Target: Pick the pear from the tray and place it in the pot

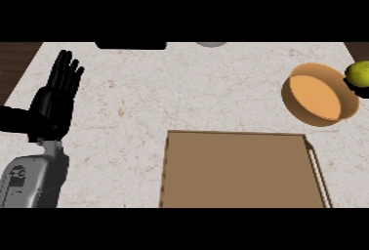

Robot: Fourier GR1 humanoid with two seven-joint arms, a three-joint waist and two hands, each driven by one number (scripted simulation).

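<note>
We see the pear (358,73) at the view's far right edge, just beside the pot (319,95) and slightly past its upper right rim, already off the tray (241,168). A dark shape under the pear may be our right hand holding it, but we cannot tell its fingers. We judge the coming move to be a short shift leftward over the pot's mouth. The pear looks yellow-green and rounded. Our left hand (55,97) rests open at the table's (187,83) left side, fingers straight up.
</note>
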